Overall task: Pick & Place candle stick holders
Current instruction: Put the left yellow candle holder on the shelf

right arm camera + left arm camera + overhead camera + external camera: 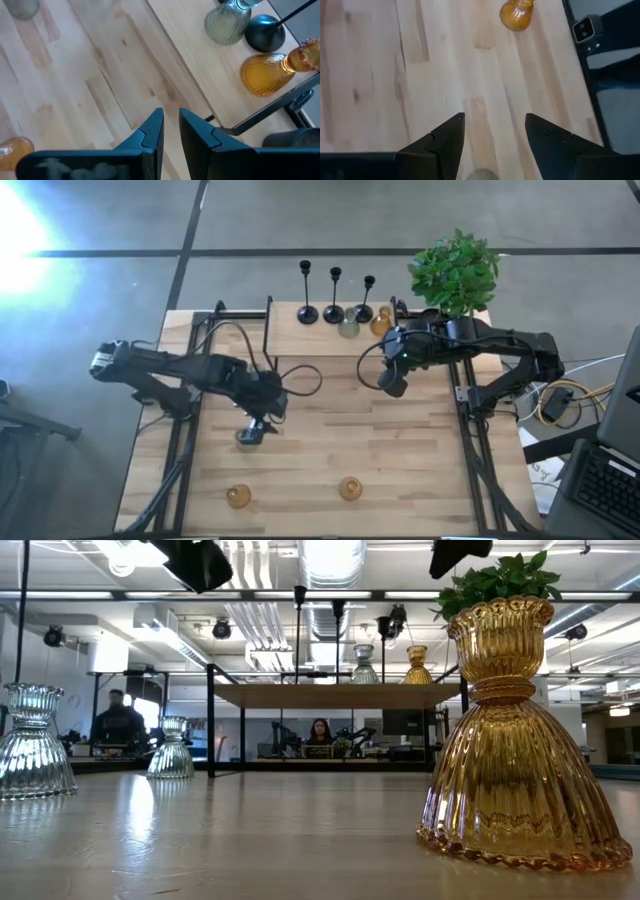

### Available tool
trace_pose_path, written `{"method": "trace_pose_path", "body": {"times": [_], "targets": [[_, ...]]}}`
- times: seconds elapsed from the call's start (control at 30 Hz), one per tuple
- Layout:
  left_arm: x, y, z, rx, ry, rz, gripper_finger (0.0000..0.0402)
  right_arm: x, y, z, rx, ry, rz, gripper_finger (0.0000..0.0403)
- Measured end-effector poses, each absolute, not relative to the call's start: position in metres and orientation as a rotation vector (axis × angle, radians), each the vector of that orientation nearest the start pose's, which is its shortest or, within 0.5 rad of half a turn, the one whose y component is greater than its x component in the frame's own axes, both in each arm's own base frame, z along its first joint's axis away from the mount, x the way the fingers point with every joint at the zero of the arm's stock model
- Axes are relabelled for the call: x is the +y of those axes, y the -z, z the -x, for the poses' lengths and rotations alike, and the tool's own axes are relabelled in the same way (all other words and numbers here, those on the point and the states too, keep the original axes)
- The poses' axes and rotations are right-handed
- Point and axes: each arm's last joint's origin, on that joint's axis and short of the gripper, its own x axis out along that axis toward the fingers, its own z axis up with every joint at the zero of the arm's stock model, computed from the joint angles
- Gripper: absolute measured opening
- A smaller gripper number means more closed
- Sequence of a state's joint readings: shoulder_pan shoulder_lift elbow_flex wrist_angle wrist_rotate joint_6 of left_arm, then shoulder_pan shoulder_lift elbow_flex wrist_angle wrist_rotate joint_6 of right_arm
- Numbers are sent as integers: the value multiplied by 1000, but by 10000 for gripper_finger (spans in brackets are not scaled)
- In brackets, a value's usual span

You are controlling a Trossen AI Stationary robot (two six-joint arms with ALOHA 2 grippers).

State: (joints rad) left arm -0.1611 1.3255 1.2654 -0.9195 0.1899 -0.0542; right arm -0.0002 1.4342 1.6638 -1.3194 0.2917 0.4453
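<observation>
Jaws of the left gripper (252, 433) stand open above a clear glass holder (246, 438) on the surface (330, 440). Right gripper (392, 384) hangs empty, jaws nearly closed, near the shelf (300, 330).

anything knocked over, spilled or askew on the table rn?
Nothing stands out. The three black candlesticks stand upright in a row on the raised shelf, with a pale glass holder and an amber one beside them. The loose amber holders on the table also sit upright.
</observation>
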Motion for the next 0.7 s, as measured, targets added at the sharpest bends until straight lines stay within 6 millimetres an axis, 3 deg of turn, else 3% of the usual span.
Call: {"method": "trace_pose_path", "body": {"times": [0.2, 0.37, 0.57, 0.7], "targets": [[-54, -326, -272, 935, 372, -50, 213, -9, -395, -253, 987, 517, -227, 54], [-59, -328, -272, 998, 429, 122, 213, -9, -395, -254, 979, 514, -226, 53], [-66, -341, -236, 1177, 285, 341, 210, -9, -395, -254, 977, 514, -226, 52], [-85, -353, -204, 1161, 156, 399, 204, -10, -391, -255, 980, 533, -209, 52]]}}
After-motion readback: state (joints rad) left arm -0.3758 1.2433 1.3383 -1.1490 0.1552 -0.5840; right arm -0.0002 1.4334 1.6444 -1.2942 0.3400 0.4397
